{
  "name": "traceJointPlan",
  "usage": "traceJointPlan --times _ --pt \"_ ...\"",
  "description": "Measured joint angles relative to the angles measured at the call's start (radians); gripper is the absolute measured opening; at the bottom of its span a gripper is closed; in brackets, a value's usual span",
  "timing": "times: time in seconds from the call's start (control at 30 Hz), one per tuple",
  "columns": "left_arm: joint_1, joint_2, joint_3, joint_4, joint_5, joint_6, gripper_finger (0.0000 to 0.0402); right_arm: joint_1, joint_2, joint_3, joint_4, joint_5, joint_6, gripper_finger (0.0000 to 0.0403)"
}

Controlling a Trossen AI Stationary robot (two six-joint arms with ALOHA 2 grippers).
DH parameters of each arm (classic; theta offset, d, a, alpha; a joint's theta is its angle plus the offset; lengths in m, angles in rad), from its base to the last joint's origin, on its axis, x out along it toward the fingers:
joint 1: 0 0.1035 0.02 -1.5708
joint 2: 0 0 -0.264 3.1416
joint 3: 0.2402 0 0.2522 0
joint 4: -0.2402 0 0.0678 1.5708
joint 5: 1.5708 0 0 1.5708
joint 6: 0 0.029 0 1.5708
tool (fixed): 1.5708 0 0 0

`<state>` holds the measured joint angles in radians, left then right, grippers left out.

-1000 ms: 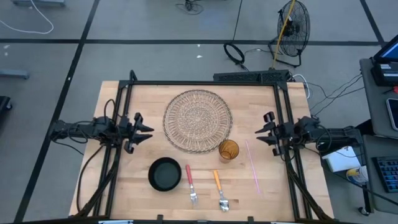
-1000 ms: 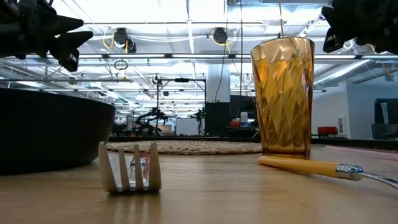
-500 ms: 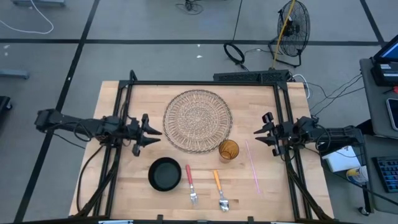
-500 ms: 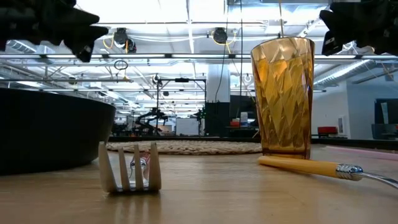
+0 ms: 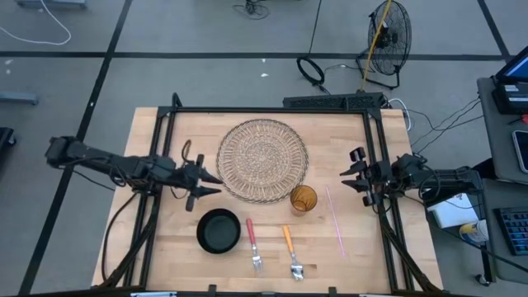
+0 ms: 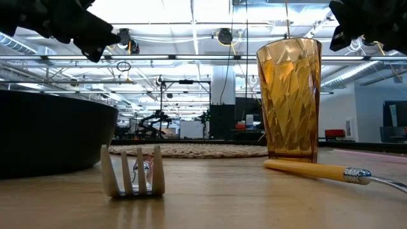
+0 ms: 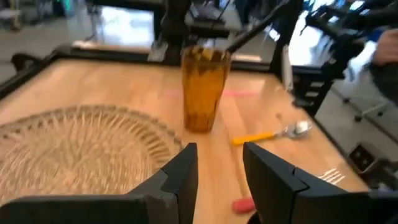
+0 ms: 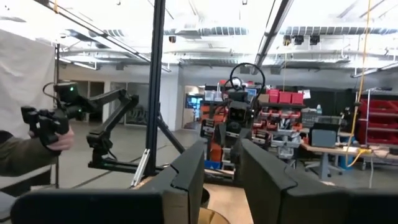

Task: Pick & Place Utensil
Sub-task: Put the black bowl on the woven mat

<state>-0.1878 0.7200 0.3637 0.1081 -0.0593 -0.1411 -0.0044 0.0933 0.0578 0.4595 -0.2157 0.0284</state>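
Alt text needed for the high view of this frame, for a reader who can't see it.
Overhead on a wooden table: the left gripper, open and empty, reaches between a woven placemat and a black bowl. Near the front lie a red-handled fork and a yellow-handled spoon, an amber glass behind them; the right gripper waits at the right edge.

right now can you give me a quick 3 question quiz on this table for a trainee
1. True or false: the amber cup stands beside the woven mat, not on it.
2. Which utensil lies nearer the black bowl? A. the red-handled fork B. the yellow-handled spoon
3. Fill in: the left gripper hangs above the table between the mat and the ____.

Key: 1 true; 2 A; 3 bowl.
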Motion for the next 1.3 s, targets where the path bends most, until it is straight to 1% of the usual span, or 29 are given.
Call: traceJointPlan --times 0.13,0.37,0.5,0.63,0.8,1.0,1.13,1.3 --pt "-0.039 0.047 0.052 -0.086 -0.032 -0.018 0.0131 0.0 0.0 0.0 -0.013 0.0 0.012 0.0089" --pt "-0.114 0.109 0.127 -0.22 -0.022 -0.038 0.0131 0.0 0.0 0.0 -0.034 0.0 0.008 0.0089" --pt "-0.138 0.137 0.132 -0.266 0.021 -0.102 0.0131 0.0 0.0 0.0 -0.036 0.0 -0.002 0.0089" --pt "-0.151 0.177 0.132 -0.33 0.024 -0.213 0.0131 0.0 0.0 0.0 -0.038 0.0 -0.014 0.0089" --pt "-0.156 0.245 0.132 -0.391 -0.038 -0.285 0.0131 0.0 0.0 0.0 -0.038 0.001 -0.021 0.0089" --pt "-0.156 0.297 0.132 -0.387 -0.043 -0.325 0.0134 0.0 0.0 0.0 -0.038 0.0 -0.015 0.0089" --pt "-0.156 0.312 0.132 -0.395 -0.041 -0.345 0.0153 0.0 0.0 0.0 -0.039 0.0 -0.014 0.0089" --pt "-0.156 0.343 0.132 -0.394 -0.014 -0.376 0.0194 0.0 0.0 0.0 -0.047 0.0 -0.014 0.0089"
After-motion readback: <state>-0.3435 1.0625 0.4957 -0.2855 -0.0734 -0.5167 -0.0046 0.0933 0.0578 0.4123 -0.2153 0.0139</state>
